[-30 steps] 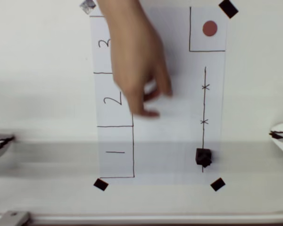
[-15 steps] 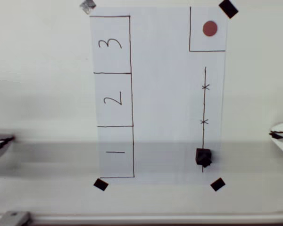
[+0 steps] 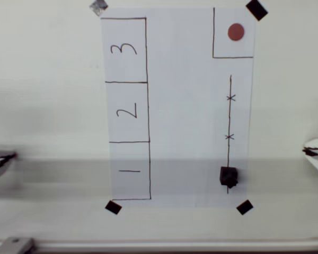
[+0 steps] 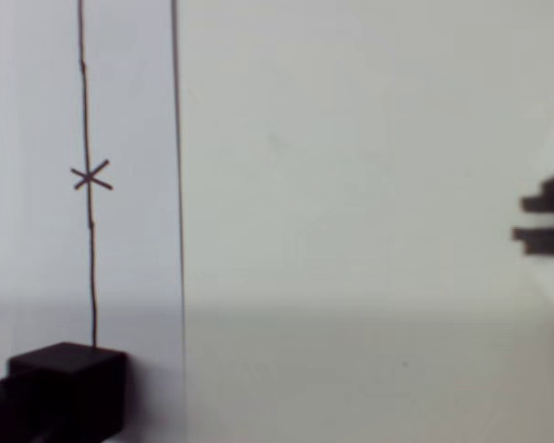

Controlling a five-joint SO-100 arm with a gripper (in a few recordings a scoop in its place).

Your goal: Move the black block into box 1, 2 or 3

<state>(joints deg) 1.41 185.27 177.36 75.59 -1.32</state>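
Observation:
The black block point(image 3: 228, 177) sits on the white paper at the lower end of a pen line, right of box 1 point(image 3: 130, 170). Box 2 point(image 3: 127, 112) and box 3 point(image 3: 124, 50) stack above box 1 along the paper's left side. All three boxes hold nothing. A white part with a dark tip, my gripper point(image 3: 314, 152), pokes in at the right edge, well clear of the block; its jaws are too cut off to read. In the wrist view the block point(image 4: 69, 392) lies at the bottom left, and a dark stepped part point(image 4: 547, 217) shows at the right edge.
A pen-drawn square with a red dot point(image 3: 235, 32) fills the paper's top right. The pen line point(image 3: 230, 116) carries two crosses. Black tape squares point(image 3: 113, 207) point(image 3: 244, 207) hold the corners. A grey object point(image 3: 0, 161) juts in at the left edge. The table's front edge point(image 3: 159, 246) runs along the bottom.
A person's hand that hovered over boxes 2 and 3 one second ago has pulled away out of the picture. The block and the gripper have stayed put.

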